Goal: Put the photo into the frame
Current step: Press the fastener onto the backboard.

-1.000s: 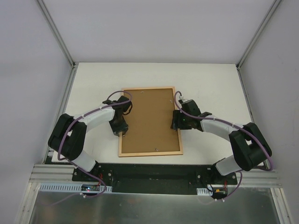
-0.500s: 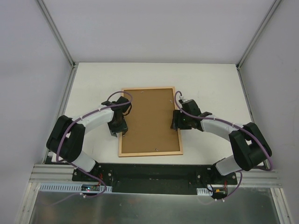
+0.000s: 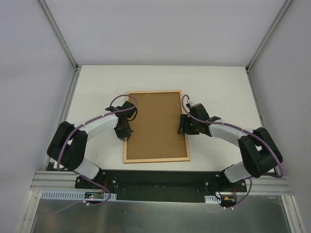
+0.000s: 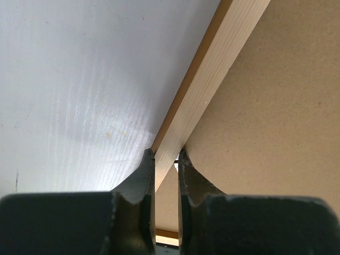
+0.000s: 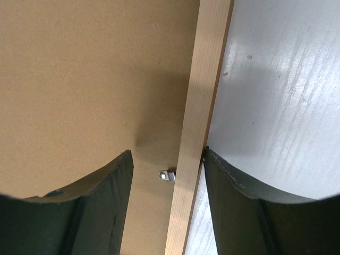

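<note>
White worktop (image 3: 218,87) carries the frame (image 3: 155,158). Left end effector (image 4: 166,154) pinches one rail; right end effector (image 5: 167,154), spread, straddles the other. It should probably close squarely, avoiding twist.

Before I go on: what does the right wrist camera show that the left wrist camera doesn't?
Right wrist only: a clear look at a small metal tab on the backing board beside a rail of the frame, with the right end effector open and straddling that rail. Left wrist only: the left end effector pinched shut on the opposite rail. Both: a pale wood rail, brown backing board inside it, white table outside it.
</note>
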You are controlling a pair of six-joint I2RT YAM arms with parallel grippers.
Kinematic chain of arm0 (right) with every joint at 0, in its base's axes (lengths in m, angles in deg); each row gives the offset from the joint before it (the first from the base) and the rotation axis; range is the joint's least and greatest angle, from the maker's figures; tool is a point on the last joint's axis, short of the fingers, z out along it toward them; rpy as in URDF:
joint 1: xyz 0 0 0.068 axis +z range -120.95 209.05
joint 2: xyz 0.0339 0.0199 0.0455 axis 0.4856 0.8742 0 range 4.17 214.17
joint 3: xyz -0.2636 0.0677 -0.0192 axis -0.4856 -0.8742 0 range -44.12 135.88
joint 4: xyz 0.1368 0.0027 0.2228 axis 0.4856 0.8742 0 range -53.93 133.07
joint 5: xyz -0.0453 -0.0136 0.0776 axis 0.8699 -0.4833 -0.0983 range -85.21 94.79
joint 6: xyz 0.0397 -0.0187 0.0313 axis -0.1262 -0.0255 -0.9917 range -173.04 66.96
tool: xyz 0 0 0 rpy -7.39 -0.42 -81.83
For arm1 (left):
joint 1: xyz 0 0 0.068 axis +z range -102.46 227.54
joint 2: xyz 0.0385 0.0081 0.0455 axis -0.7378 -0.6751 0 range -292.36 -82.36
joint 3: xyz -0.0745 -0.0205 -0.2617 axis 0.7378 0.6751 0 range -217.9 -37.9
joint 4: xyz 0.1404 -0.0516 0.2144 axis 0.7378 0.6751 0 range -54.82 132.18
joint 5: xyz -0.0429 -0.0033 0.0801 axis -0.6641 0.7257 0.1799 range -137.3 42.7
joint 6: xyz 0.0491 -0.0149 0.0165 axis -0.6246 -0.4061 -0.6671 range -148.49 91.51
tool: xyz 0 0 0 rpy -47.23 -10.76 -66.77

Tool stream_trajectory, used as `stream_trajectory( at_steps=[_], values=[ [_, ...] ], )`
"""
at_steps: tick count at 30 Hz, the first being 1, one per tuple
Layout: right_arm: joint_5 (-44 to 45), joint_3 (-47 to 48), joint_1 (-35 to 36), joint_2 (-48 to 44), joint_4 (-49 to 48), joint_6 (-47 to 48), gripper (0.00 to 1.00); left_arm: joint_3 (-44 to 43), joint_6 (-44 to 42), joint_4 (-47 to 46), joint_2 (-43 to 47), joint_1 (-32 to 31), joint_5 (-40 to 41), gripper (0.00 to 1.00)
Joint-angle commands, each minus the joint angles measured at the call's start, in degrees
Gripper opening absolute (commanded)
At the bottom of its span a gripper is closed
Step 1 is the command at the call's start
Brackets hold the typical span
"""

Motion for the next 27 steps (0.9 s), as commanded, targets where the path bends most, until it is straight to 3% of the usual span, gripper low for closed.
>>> stream_trajectory(
  at_steps=[1, 8, 19, 24, 27],
  values=[
    [-1.34, -1.42, -0.20, 1.16, 0.43, -0.43, 0.58, 4.53, 0.23, 4.28, -3.72, -0.72, -2.99, 0.00],
    [-1.78, -1.86, -0.73, 0.81, 0.17, -0.52, 0.58, 4.71, -1.70, 4.46, -2.58, 0.33, -3.88, 0.00],
    [-3.19, -2.12, -1.08, 0.90, -0.53, -0.61, 0.57, 2.51, -16.55, 5.69, -3.46, -1.07, -4.31, 0.00],
    [-3.63, -2.21, -1.08, 1.25, -0.79, -0.52, 0.57, 2.51, -17.00, 6.83, -7.06, -1.68, -3.00, 0.00],
    [-3.72, -2.21, -1.08, 1.16, -0.80, -0.52, 0.57, 1.64, -12.02, 9.11, -8.99, -1.34, -1.33, 0.00]
  ],
)
